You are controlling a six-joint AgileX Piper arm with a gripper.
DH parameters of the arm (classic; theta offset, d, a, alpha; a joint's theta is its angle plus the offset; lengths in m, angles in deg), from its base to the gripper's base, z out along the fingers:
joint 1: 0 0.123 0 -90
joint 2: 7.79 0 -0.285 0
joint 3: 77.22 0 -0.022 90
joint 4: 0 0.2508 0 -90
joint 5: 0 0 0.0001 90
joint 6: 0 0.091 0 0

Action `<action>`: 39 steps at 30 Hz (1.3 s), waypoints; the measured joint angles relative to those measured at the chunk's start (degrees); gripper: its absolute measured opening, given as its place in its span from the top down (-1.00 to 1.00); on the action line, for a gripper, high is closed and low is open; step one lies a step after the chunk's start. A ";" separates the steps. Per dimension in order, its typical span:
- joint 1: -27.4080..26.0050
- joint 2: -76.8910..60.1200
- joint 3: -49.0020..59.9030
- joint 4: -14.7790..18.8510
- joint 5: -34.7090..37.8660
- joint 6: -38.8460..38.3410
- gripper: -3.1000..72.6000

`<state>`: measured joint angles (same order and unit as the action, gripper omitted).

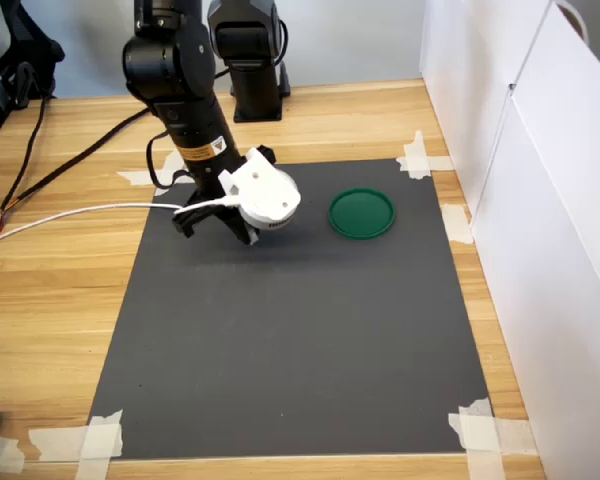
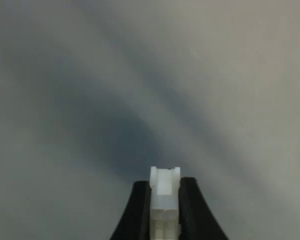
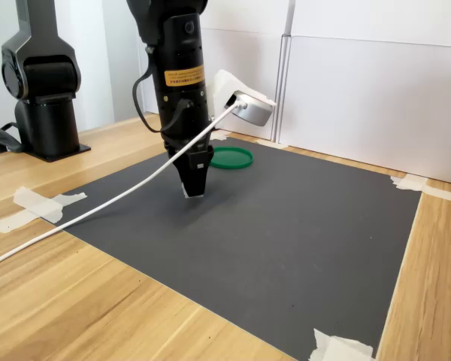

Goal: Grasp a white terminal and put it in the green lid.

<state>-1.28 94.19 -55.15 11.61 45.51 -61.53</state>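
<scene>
Gripping white terminal [image 2: 164, 200] in pincer [image 2: 164, 212] (above mat) | green lid [image 1: 361, 213] holds nothing

In the wrist view the terminal [image 2: 164, 205] and the gripper [image 2: 165, 212] run off the picture's edge, and the mat behind them is a grey blur. In the first exterior view the white camera housing [image 1: 263, 195] hides part of the gripper. In the second exterior view the arm [image 3: 182, 90] hides part of the lid [image 3: 231, 157].

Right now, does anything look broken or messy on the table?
Nothing stands out. The tiny white plastic terminal sits straight in the black gripper, the round green plastic lid lies flat and empty, and the dark mat looks clean.
</scene>
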 joint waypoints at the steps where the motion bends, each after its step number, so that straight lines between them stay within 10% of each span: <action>1: 1.16 -0.72 0.00 0.16 0.16 0.00 0.70; 17: 26.76 -4.35 0.00 -0.60 0.02 3.97 0.70; 28: 31.67 -2.42 0.00 -4.24 -0.79 7.21 0.68; 39: 31.67 -1.44 0.00 -6.14 -1.49 9.82 -0.22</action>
<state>30.39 92.75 -55.15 5.47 44.01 -51.71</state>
